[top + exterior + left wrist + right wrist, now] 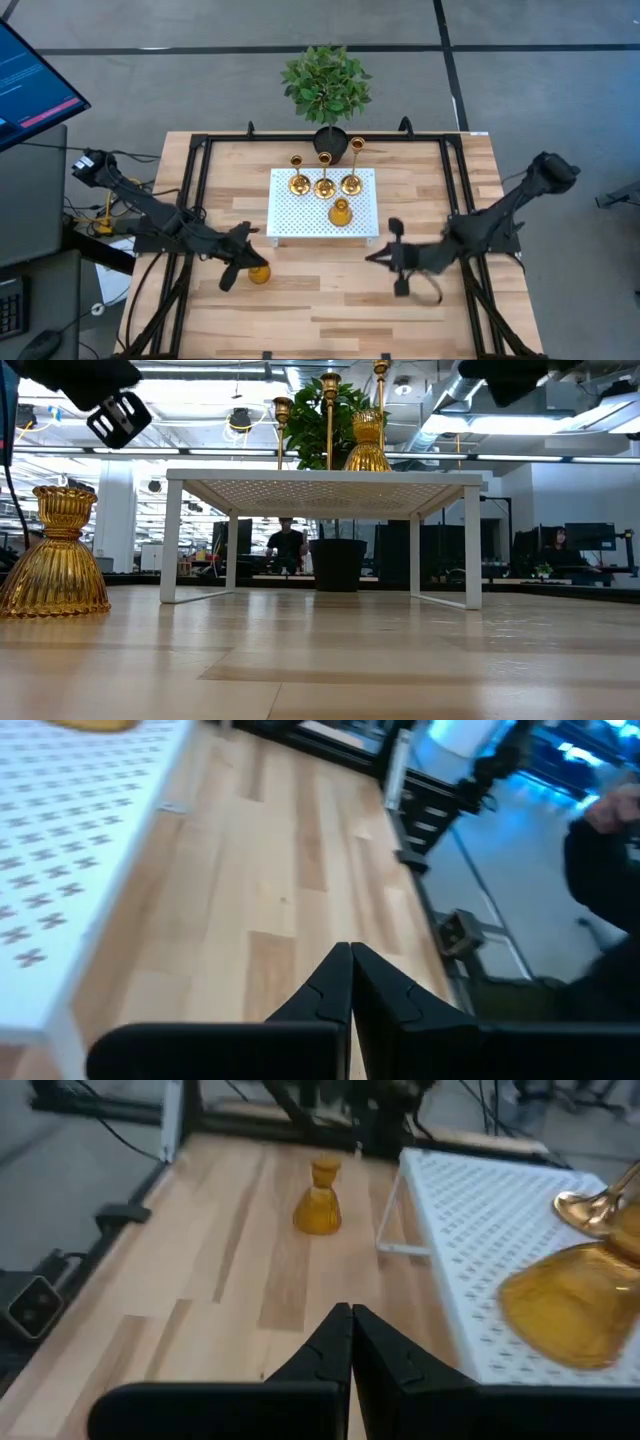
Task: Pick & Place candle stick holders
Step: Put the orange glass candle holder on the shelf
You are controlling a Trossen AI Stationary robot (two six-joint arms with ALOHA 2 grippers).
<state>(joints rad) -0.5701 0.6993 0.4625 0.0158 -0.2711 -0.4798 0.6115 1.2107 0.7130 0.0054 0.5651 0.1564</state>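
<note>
Three tall gold candle stick holders (324, 185) stand in a row on their round bases on the far part of the white perforated tray (290, 225). A short bulbous holder (340, 212) stands on the tray's near part. A second short holder (259, 273) stands upright on the table, left of the tray; it also shows in the low view (55, 555) and the right wrist view (318, 1202). My left gripper (256, 243) is shut and empty, above the table beside this holder. My right gripper (371, 257) is shut and empty, near the tray's near right corner, pointing left.
A green plant in a black pot (327, 95) stands at the table's far edge behind the tray. Black frame rails (195, 190) run along the table's left and right sides. Bare wood (320, 310) lies between the tray and the near edge.
</note>
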